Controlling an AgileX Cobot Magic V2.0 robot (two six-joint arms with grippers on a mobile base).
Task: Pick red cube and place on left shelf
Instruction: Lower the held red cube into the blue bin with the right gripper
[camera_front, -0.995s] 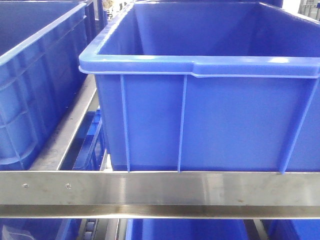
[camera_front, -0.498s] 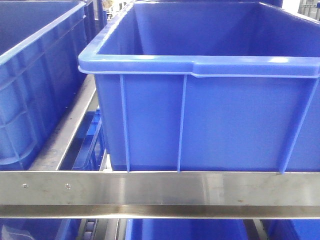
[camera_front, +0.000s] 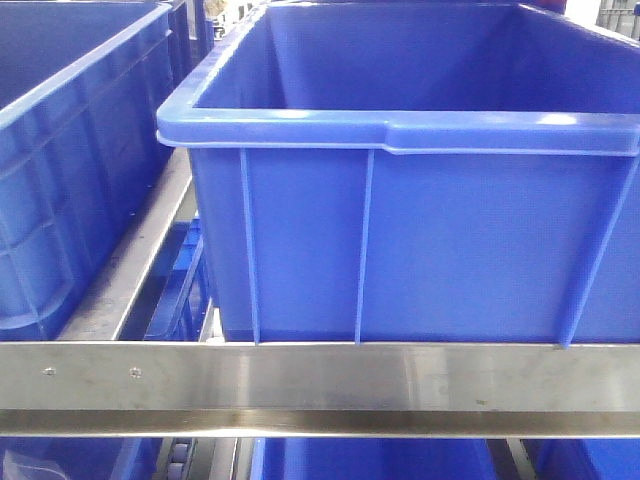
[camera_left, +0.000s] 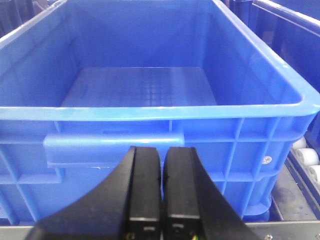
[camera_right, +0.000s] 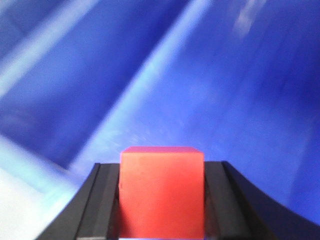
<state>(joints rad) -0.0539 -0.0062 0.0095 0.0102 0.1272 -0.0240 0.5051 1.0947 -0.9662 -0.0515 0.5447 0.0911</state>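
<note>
The red cube (camera_right: 161, 192) fills the gap between the black fingers of my right gripper (camera_right: 161, 167), which is shut on it. Behind it is blurred blue crate plastic (camera_right: 210, 75), with a pale area at the lower left. The left shelf shows in the front view as a brushed steel rail (camera_front: 320, 385) carrying a large ribbed blue crate (camera_front: 400, 240). My left gripper (camera_left: 162, 152) is shut with nothing in it, its fingers pressed together just in front of the handle lip of an empty blue crate (camera_left: 140, 95). Neither gripper appears in the front view.
A second blue crate (camera_front: 60, 200) stands at the left on the same rack, with a steel side rail (camera_front: 130, 270) between the two. More blue crates sit on the level below (camera_front: 370, 460). White rollers (camera_left: 305, 157) show at the right of the left wrist view.
</note>
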